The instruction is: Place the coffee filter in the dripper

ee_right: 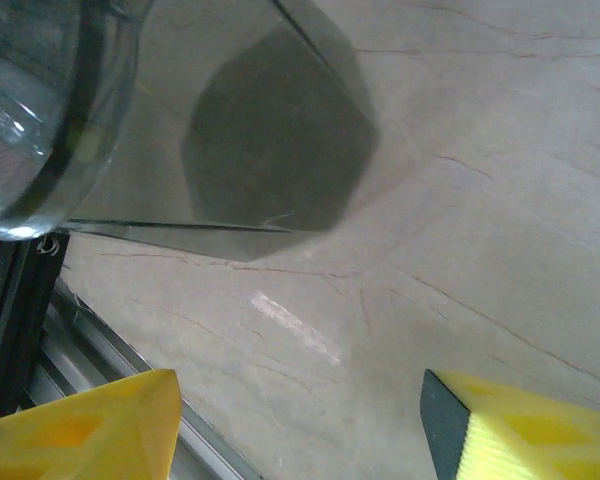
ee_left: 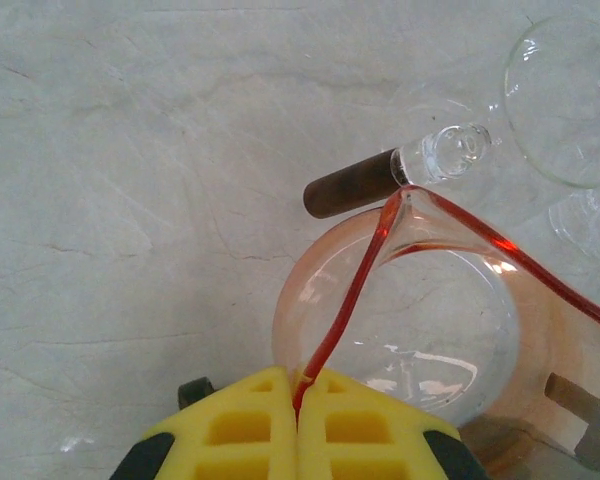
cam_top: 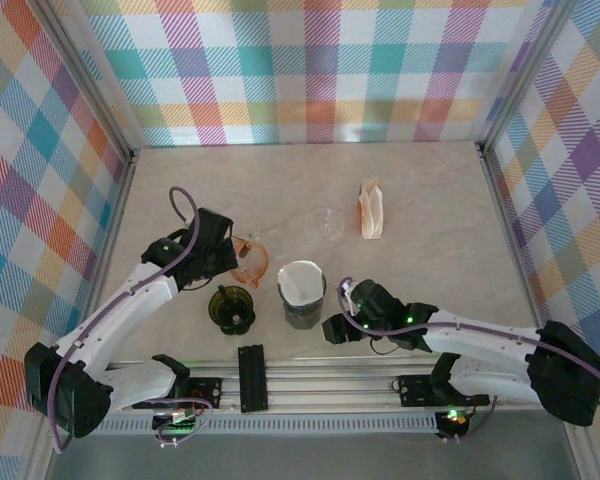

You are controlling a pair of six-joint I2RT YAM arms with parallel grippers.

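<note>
A white paper coffee filter [cam_top: 300, 281] sits in the mouth of a smoky grey glass dripper [cam_top: 302, 306] at the table's middle front. My left gripper [cam_top: 230, 256] [ee_left: 298, 396] is shut on the thin rim of a clear orange dripper [cam_top: 250, 262] [ee_left: 420, 330], whose bowl lies just ahead of the yellow fingers [ee_left: 230, 425]. My right gripper [cam_top: 333, 324] [ee_right: 300, 430] stands open just right of the grey dripper [ee_right: 260, 120], above bare table, with nothing between its fingers.
A dark green dripper [cam_top: 232, 308] stands left of the grey one. A clear glass dripper [cam_top: 328, 223] [ee_left: 570, 95] with a brown handle [ee_left: 348, 187] lies beyond the orange one. A stand of filters [cam_top: 370, 208] is at the back right. A silver rail [cam_top: 251, 377] runs along the near edge.
</note>
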